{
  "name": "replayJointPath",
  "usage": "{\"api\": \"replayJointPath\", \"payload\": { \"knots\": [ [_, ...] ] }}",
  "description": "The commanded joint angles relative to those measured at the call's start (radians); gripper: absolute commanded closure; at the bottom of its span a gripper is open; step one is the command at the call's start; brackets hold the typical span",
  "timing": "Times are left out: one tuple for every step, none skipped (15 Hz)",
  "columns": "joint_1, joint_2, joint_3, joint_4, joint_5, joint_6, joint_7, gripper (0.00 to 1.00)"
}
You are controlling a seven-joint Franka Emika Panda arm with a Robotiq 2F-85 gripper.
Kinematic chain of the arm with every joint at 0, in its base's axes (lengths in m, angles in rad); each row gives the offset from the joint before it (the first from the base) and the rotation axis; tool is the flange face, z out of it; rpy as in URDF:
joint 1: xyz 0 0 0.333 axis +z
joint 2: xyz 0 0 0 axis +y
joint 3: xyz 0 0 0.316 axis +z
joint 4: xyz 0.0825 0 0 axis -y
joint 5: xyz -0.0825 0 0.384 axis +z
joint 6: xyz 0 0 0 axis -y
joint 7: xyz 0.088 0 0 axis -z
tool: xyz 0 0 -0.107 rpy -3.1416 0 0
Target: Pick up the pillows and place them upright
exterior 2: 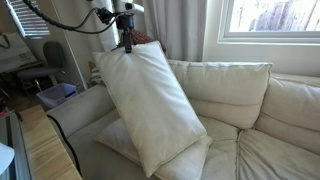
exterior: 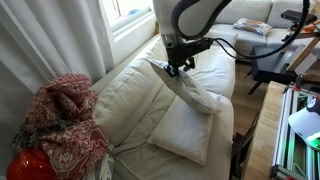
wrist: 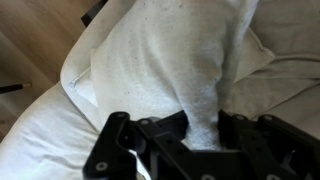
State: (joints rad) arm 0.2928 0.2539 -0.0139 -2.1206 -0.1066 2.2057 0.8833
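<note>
You see the pillows in soft, matt cream cloth, faintly speckled up close; the sofa wears the same weave. The blanket looks rougher and woven; the fingers are matt black.

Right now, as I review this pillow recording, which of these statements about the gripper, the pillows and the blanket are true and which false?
1. The gripper is shut on the middle of the top edge of the held pillow. True.
2. Both pillows lie flat on the seat. False: the held pillow hangs tilted from the gripper, and only the second pillow lies flat.
3. A red blanket is bunched at one end of the sofa. True.
4. The red blanket covers the second pillow. False: it sits apart from both pillows.
</note>
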Motion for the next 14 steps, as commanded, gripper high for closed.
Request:
{"api": "replayJointPath", "payload": {
  "knots": [
    [-0.046, -0.067, 0.03, 0.044, 0.064, -0.022, 0.066, 0.96],
    [-0.054, -0.078, 0.033, 0.055, 0.082, -0.011, 0.08, 0.96],
    [-0.061, -0.084, 0.038, 0.07, 0.103, -0.006, 0.094, 0.96],
    [-0.066, -0.087, 0.043, 0.082, 0.12, 0.009, 0.105, 0.96],
    [-0.07, -0.087, 0.049, 0.098, 0.141, 0.02, 0.118, 0.96],
    [-0.071, -0.085, 0.054, 0.11, 0.156, 0.04, 0.138, 0.96],
    [-0.073, -0.082, 0.059, 0.117, 0.174, 0.084, 0.157, 0.96],
    [-0.072, -0.073, 0.066, 0.128, 0.187, 0.107, 0.168, 0.96],
    [-0.07, -0.067, 0.071, 0.134, 0.192, 0.137, 0.184, 0.96],
    [-0.07, -0.06, 0.079, 0.14, 0.213, 0.167, 0.19, 0.96],
    [-0.069, -0.053, 0.085, 0.143, 0.221, 0.199, 0.202, 0.96],
    [-0.069, -0.046, 0.092, 0.146, 0.24, 0.237, 0.209, 0.96],
    [-0.067, -0.036, 0.097, 0.151, 0.255, 0.275, 0.219, 0.96],
    [-0.064, -0.029, 0.101, 0.155, 0.26, 0.304, 0.226, 0.96]
  ]
}}
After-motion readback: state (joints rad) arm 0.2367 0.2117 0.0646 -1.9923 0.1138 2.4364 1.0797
